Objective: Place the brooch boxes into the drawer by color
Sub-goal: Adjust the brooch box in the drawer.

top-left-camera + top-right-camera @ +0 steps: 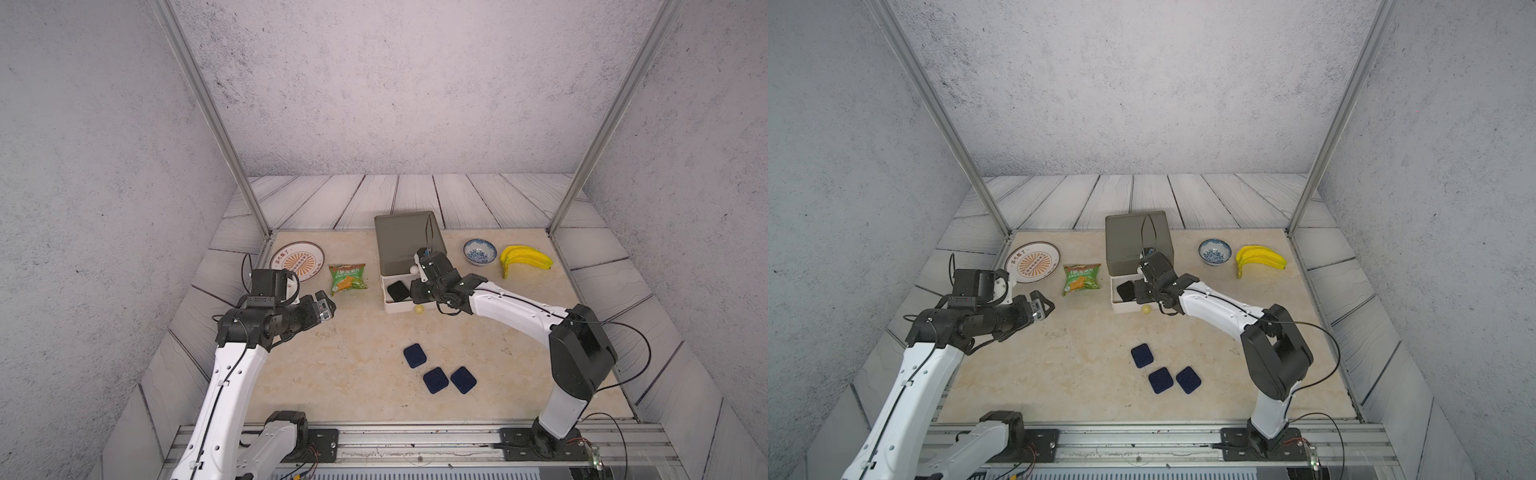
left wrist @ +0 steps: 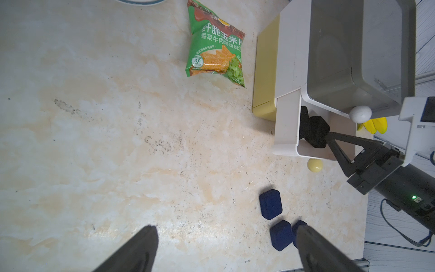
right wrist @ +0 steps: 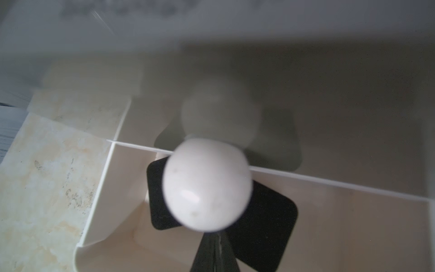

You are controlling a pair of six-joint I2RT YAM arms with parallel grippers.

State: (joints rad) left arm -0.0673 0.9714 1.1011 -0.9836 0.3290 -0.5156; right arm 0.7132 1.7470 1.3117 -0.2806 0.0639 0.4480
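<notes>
Left gripper (image 2: pixel 227 229): fingers spread wide, lower frame | Right gripper (image 2: pixel 329 135): jaws nearly together, tip touching black brooch box (image 2: pixel 316 131) inside open white drawer (image 2: pixel 286 122), centre right

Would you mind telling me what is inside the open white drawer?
Two black brooch boxes lie in the white drawer, overlapping in the right wrist view. The right pincer and a round white knob cover part of its floor, so anything beneath is unseen.

The chest of drawers (image 1: pixel 405 237) stands upright; its white middle drawer (image 1: pixel 399 308) is pulled open; two black brooch boxes (image 3: pixel 266 223) lie overlapping inside; three navy brooch boxes (image 1: pixel 436 380) lie flat, clustered, well in front of it.
</notes>
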